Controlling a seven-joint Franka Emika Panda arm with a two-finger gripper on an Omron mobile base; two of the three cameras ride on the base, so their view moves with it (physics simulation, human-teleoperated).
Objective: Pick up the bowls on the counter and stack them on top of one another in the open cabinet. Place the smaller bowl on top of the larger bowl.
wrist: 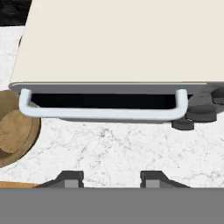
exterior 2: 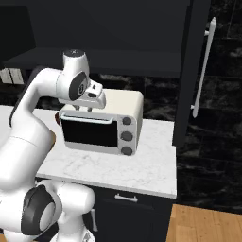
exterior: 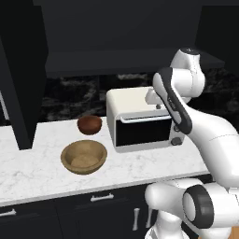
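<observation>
The larger bowl (exterior: pixel 84 156), tan and wood-grained, sits on the white marble counter (exterior: pixel 28 172) left of a cream toaster oven (exterior: pixel 140 121). Its rim also shows at the left edge of the hand view (wrist: pixel 13 135). The smaller bowl (exterior: pixel 89 124), dark reddish-brown, stands just behind it, close to the oven's left side. My gripper (exterior 2: pixel 83 109) hangs over the oven's top front edge and points down. It is open, with nothing between its fingertips (wrist: pixel 70 177). Above the oven runs the open cabinet's dark shelf (exterior: pixel 116 60).
The oven's pale handle (wrist: pixel 103 113) and knobs (exterior 2: pixel 126 136) face the counter's front. One cabinet door (exterior: pixel 21 74) hangs open at the left, over the counter. Another door (exterior 2: pixel 191 71), with a long silver handle, stands open at the right. Dark drawers (exterior: pixel 101 197) lie below the counter.
</observation>
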